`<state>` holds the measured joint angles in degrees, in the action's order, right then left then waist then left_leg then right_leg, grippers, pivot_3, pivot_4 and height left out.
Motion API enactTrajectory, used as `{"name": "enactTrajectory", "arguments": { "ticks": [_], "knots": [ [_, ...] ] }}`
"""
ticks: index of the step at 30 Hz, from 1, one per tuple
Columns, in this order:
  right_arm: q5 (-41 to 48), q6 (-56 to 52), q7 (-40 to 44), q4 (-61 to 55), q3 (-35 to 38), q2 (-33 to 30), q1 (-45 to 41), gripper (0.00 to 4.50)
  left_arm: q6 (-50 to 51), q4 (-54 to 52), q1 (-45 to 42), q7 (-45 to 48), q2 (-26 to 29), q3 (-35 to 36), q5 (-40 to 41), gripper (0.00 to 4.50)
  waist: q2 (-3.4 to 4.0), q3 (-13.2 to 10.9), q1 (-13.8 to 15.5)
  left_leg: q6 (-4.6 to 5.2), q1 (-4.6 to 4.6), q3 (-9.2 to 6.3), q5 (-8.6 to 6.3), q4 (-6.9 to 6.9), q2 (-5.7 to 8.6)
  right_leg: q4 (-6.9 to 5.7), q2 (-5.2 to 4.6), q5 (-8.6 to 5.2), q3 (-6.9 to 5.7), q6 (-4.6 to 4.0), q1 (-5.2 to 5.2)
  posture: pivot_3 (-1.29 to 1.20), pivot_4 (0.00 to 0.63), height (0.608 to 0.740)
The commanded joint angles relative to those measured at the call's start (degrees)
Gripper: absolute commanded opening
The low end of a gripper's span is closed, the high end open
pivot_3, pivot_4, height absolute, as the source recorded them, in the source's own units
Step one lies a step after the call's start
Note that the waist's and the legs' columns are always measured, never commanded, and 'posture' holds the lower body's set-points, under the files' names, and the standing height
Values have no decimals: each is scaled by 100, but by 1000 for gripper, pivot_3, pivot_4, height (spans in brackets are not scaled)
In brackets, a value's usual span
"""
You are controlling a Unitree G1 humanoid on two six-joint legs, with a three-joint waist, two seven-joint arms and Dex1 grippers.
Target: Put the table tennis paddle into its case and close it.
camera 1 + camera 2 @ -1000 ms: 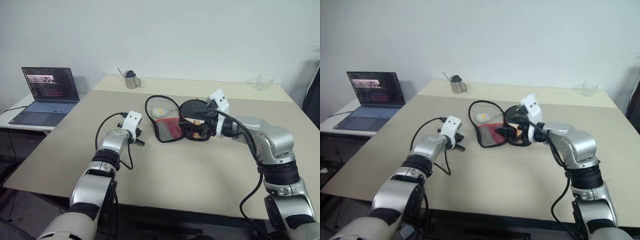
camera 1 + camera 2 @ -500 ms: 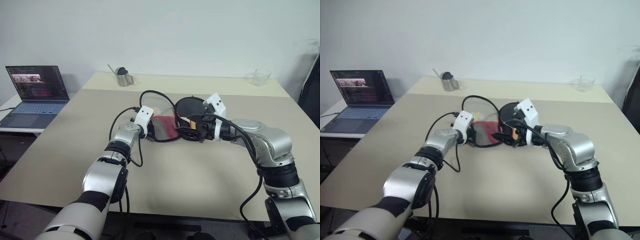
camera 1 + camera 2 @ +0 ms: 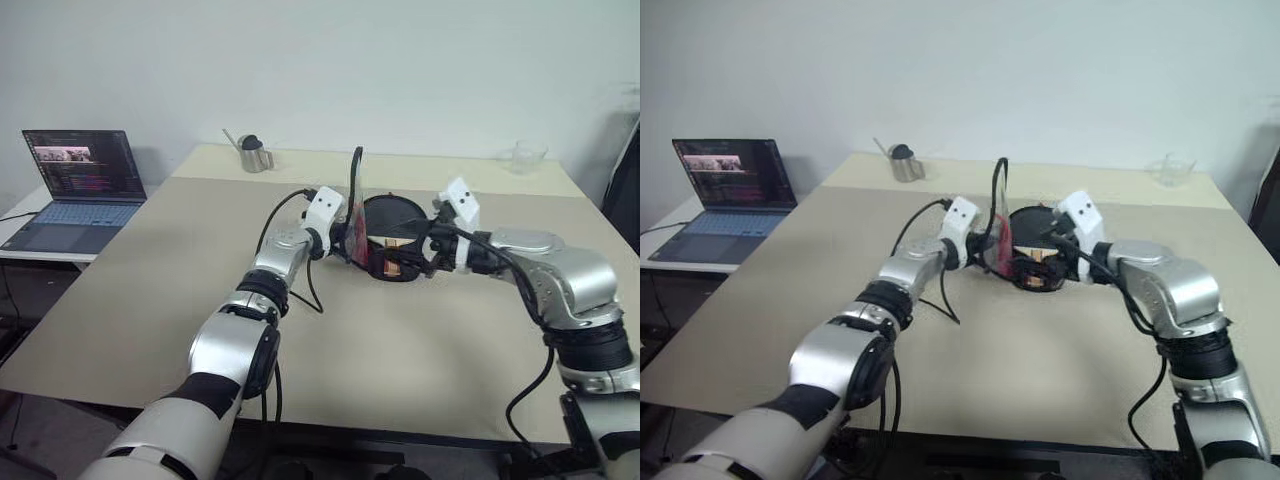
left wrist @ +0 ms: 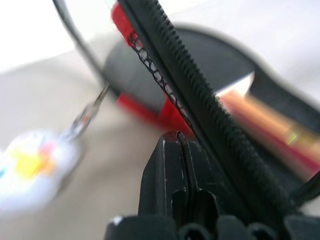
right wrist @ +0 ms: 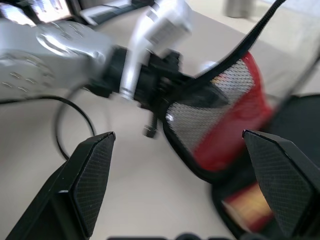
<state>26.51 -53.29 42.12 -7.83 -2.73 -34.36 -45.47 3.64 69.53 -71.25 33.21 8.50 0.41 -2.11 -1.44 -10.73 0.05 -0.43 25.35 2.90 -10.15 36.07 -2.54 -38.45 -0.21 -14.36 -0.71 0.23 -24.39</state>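
- The left gripper point(image 3: 340, 243) has its jaws shut on the case point(image 3: 356, 215) lid's zipper edge, holding the flap upright at 9 o'clock beside the paddle point(image 3: 392, 217) in the lower half, mid-worktop point(image 3: 420, 340).
- If the thin edge slips, the flap could drop askew.
- The right gripper point(image 3: 425, 250), jaws wide and empty at the paddle's 3 o'clock, may snag the handle.

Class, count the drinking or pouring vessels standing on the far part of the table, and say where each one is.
2. A metal jug stands at the far left edge; a clear glass cup stands at the far right. None seems hidden.
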Motion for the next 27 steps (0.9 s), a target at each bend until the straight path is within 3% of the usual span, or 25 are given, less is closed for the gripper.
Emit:
{"name": "enactTrajectory", "arguments": {
  "ticks": [1, 7, 11, 14, 19, 24, 27],
  "knots": [
    [13, 282, 216, -10, 379, -363, -102, 4500, -2, -108, -162, -80, -215, -28, 10, 49, -1, -1, -25, 0, -1, 2, 0, -1, 0, 0, 4, 0, 1, 0, -1, 0, 150, 740],
    [-31, 411, 239, 69, 628, -758, -65, 4500, 559, 207, -23, -857, -702, -406, -441, 49, -4, -2, -39, 0, -9, 10, -1, -6, 4, -3, 17, -1, 7, -2, -4, 0, 150, 740],
    [-60, 421, 196, 43, 635, -862, 28, 4500, 568, 207, 137, -834, -1090, -604, -575, 49, -4, -2, -32, 0, -14, 14, -1, -6, 0, -7, 16, -1, 10, -2, -3, 0, 150, 740],
    [-32, 390, 156, -15, 637, -846, 73, 4500, 625, 118, 163, -815, -1057, -672, -629, 49, -4, -2, -26, -1, -23, 16, -1, -5, 2, -8, 13, -1, 12, -2, 4, 0, 150, 740],
    [-155, 193, -315, 527, 676, -585, -111, 4500, 258, -748, 321, 54, -529, -455, -244, 49, -4, -3, -62, -1, -32, 26, -1, -6, -2, -13, 14, 0, 18, -3, 5, 0, 150, 740],
    [-423, -279, -1638, 2192, 971, 331, -735, 4500, 1285, -4080, 1672, 2434, 650, -425, 932, 49, -5, -4, -199, -7, -49, 33, 3, -12, -24, -39, -2, -2, 33, -14, 3, 0, 150, 740],
    [-525, -102, -1771, 2847, 919, 721, -896, 4500, 1864, -5552, 2483, 2975, 1628, -529, 1086, 49, -4, -4, -268, -11, -61, 34, 5, -29, -28, -49, -2, -4, 53, -36, 2, 0, 150, 740]
  ]
}}
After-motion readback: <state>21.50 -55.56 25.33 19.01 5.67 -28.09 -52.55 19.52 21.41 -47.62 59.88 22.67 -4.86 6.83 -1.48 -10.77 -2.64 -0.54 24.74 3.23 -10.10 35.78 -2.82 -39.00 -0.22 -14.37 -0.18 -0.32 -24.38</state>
